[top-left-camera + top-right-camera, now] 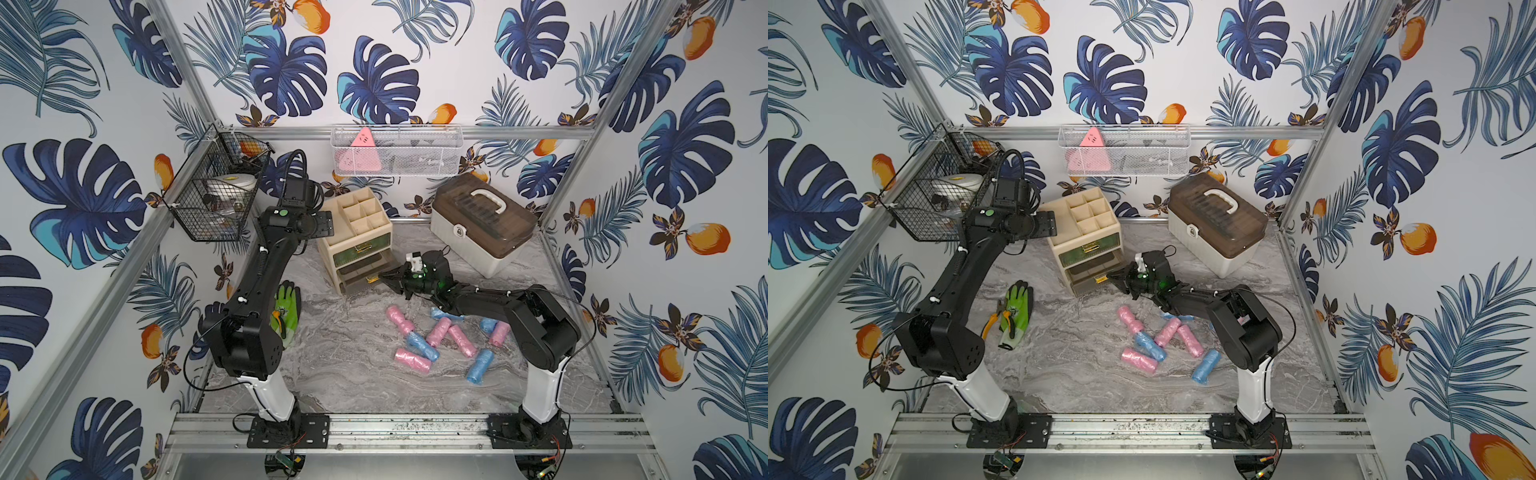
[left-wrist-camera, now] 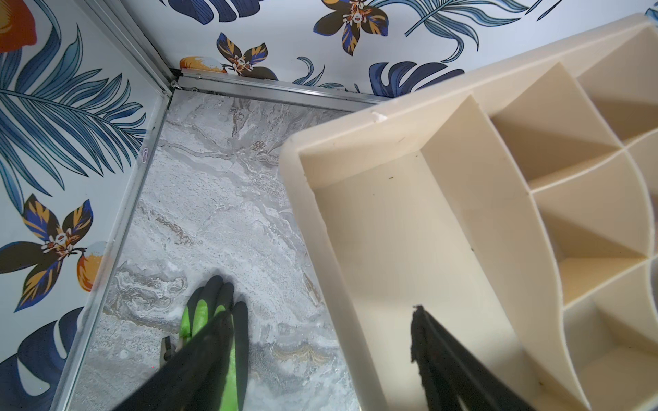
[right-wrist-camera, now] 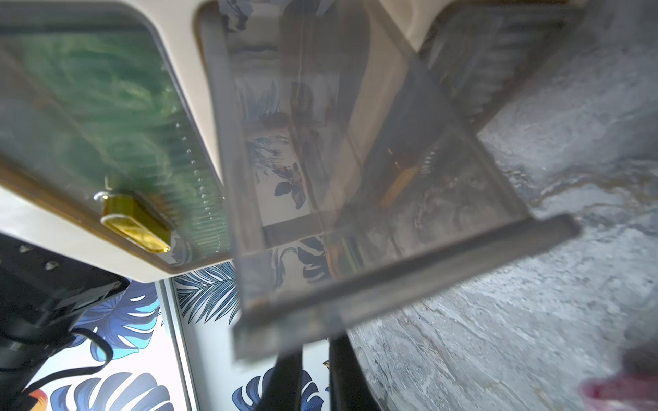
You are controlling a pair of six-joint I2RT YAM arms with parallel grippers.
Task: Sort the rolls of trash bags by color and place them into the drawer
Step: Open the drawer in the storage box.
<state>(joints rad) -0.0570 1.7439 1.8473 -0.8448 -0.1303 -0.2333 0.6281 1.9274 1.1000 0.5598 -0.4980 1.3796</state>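
Several pink and light blue rolls of trash bags lie loose on the marble table, among them a pink one (image 1: 412, 360) and a blue one (image 1: 480, 365) (image 1: 1205, 366). The cream organizer (image 1: 353, 208) stands at the back. Its middle drawer (image 3: 391, 185) (image 1: 1096, 272) is pulled out and looks empty. My right gripper (image 1: 386, 276) (image 3: 313, 347) is shut on that drawer's handle, fingertips hidden under the drawer front. Green shows through the top drawer (image 3: 106, 106). My left gripper (image 2: 322, 313) hangs open above the organizer's top edge (image 2: 356, 142), holding nothing.
A green work glove (image 1: 286, 309) (image 2: 203, 313) and pliers (image 1: 994, 320) lie left of the organizer. A lidded toolbox (image 1: 482, 224) sits at the back right. A black wire basket (image 1: 212, 195) and a white mesh basket (image 1: 395, 149) hang on the walls.
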